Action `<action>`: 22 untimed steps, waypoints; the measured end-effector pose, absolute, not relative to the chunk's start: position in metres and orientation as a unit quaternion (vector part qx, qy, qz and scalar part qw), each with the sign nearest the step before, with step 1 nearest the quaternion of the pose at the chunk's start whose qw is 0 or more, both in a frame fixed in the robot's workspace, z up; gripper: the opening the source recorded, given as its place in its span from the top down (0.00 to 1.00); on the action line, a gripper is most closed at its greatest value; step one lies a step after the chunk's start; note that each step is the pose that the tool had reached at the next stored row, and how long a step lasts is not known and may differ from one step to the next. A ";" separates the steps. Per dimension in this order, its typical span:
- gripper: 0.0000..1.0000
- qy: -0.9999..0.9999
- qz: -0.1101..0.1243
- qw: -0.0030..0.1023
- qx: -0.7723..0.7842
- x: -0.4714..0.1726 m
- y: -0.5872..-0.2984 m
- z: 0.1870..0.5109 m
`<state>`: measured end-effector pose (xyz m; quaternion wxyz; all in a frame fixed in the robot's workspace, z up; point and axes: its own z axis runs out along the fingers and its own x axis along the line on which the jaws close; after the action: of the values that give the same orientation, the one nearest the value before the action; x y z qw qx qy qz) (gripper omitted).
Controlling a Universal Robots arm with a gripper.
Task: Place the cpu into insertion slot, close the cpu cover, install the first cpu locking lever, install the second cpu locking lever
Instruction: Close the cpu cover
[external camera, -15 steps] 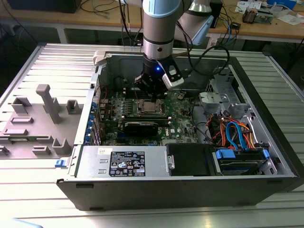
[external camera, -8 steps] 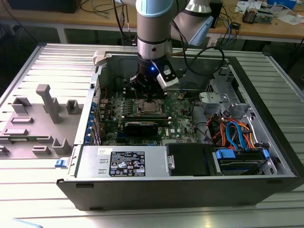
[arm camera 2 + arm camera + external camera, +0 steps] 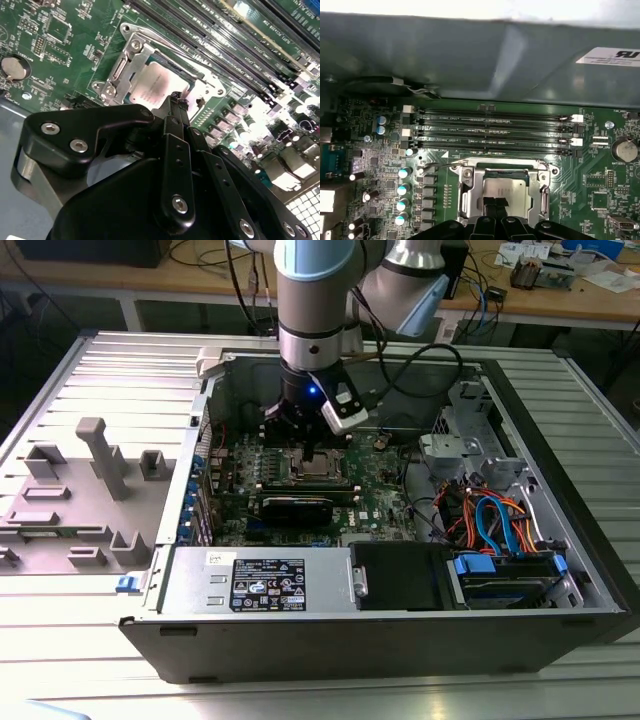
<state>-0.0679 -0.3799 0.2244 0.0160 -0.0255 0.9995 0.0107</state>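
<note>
The gripper (image 3: 174,100) is standing with its two dark fingers drawn narrow, the tips meeting almost together, and I am seeing nothing held between them. It is pointing down into the open computer case (image 3: 400,640), right over the insertion slot (image 3: 305,466). The cpu (image 3: 152,82) is lying flat inside that slot with its dull silver top facing up. The fingertips are hanging just over the edge of the cpu which is turned away from the long memory slots (image 3: 490,127), so the chip is lying directly under the tips and a little ahead of them. If the tips are touching the metal or only hovering, I cannot tell. The cpu cover (image 3: 125,65) is appearing to lie down flat around the chip, with its cut-out centre showing the silver top. A thin wire locking lever (image 3: 160,41) is running along the side of the cover nearest the memory slots; if it is latched, I cannot say. All around, the green motherboard (image 3: 50,60) is spreading out.
</note>
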 end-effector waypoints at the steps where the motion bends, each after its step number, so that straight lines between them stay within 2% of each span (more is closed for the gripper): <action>1: 0.89 0.999 0.011 0.016 -0.026 -0.069 -0.380 0.224; 22: 0.89 0.999 0.011 0.016 -0.030 -0.084 -0.380 0.210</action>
<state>-0.0840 -0.3801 0.2100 0.0161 -0.0298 0.9994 0.0109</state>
